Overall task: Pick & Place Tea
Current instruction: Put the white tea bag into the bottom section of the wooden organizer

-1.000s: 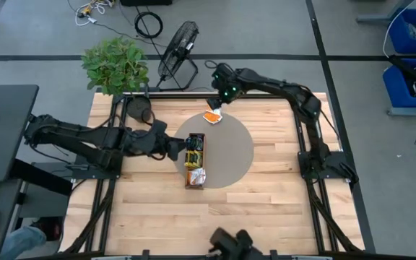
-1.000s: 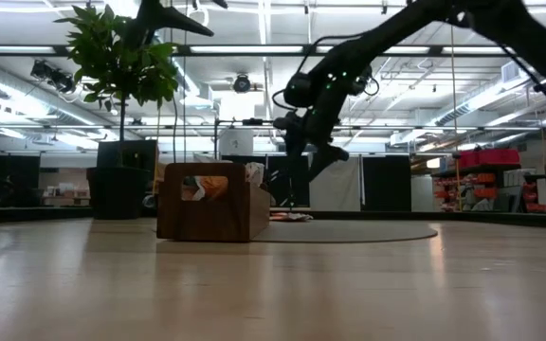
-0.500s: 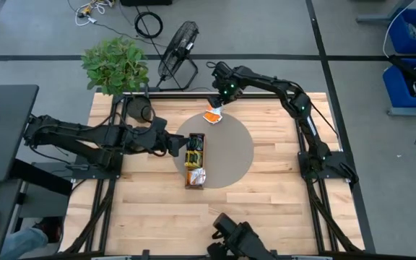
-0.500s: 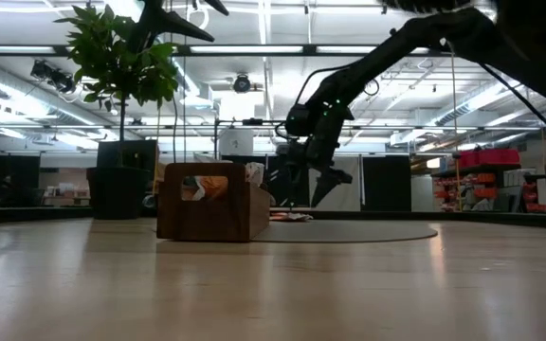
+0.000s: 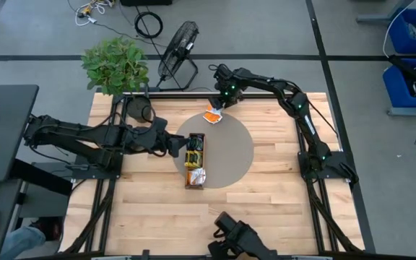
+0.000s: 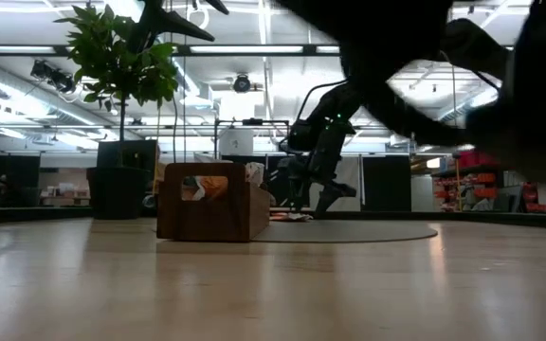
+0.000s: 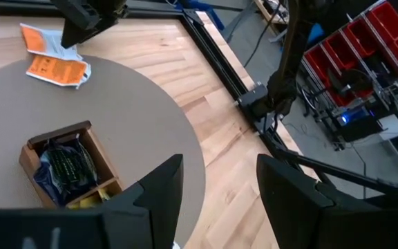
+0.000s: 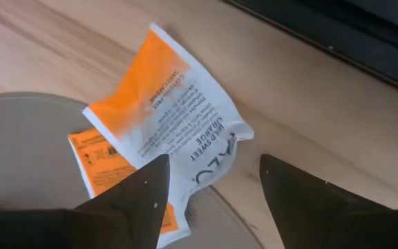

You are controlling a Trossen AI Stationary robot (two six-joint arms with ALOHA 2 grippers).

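Note:
Two orange-and-white tea sachets [image 5: 212, 115] lie overlapping, flat on the far rim of the grey round mat and the wood beside it; the right wrist view shows the upper one [image 8: 168, 114] and the lower one [image 8: 106, 173]. My right gripper [image 5: 219, 102] is open and low over them, a finger on either side [image 8: 216, 207]; the low view shows it [image 6: 317, 197] close to the table. The brown wooden tray [image 5: 195, 160] rests on the mat with dark and yellow-green sachets inside [image 7: 64, 169]. My left gripper [image 5: 180, 147] is open beside the tray's left side [image 7: 220, 200].
The grey mat [image 5: 233, 155] sits mid-table. A potted plant [image 5: 115, 63] stands at the far left corner, with a fan [image 5: 178, 47] on the floor behind. A dark blurred shape [image 6: 463, 85] near the low camera blocks its upper right; a dark object [image 5: 237, 242] is at the near edge.
My right gripper has come down toward the two orange sachets at the mat's far rim, from well above the table to just over them. The sachets and tray have stayed put. A dark shape has moved in front of the low camera.

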